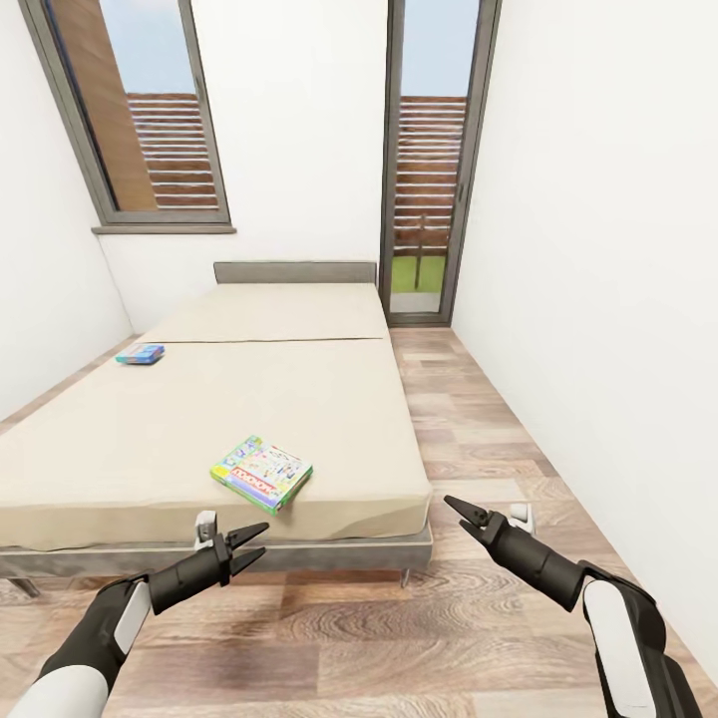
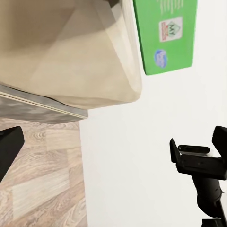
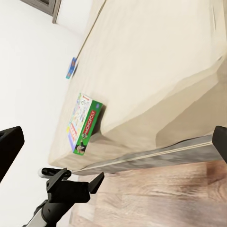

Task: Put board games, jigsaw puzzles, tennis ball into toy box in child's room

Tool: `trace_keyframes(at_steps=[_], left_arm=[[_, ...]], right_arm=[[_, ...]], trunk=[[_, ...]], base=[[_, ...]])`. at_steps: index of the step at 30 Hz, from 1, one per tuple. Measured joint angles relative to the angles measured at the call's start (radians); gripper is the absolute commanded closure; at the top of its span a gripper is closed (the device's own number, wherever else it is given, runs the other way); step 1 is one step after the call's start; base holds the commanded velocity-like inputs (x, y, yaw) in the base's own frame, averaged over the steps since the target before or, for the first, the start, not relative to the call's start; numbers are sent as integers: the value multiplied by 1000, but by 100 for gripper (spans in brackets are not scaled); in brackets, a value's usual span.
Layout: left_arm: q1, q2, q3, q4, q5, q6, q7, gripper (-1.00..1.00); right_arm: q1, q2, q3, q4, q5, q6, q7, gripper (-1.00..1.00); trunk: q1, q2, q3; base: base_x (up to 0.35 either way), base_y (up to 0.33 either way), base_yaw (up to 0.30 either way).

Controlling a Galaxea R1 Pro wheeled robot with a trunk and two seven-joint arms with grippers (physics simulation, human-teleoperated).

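Head view shows the green-edged board game [image 1: 261, 473] lying flat on the bed [image 1: 120, 449] near its foot edge, just beyond and slightly to the right of the left claw [image 1: 251, 543], and well to the left of the right claw [image 1: 457, 511]. A small blue board game [image 1: 141, 354] lies on the bed's far left side, well beyond the left claw, towards the grey headboard [image 1: 295, 272]. Both claws hover above the wood floor [image 1: 399, 638] in front of the bed frame, touching nothing and holding nothing. The left claw's two fingers are spread apart; the right claw's fingers look parted too, though only slightly from this angle. Right wrist view shows the green-edged box [image 3: 83, 124] on the mattress and the left claw [image 3: 80, 182] open below the bed edge.
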Motion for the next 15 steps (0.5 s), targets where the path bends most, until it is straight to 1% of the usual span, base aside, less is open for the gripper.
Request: trace_keyframes(at_steps=[8, 15], left_arm=[[0, 0, -1, 0, 0, 0, -1, -100], [0, 0, -1, 0, 0, 0, -1, -100]], right_arm=[[0, 1, 0, 1, 0, 0, 1, -100], [0, -1, 0, 1, -1, 0, 1, -100]], trunk=[[0, 0, 0], [-3, 2, 27]], base=[[0, -1, 0], [0, 0, 0]])
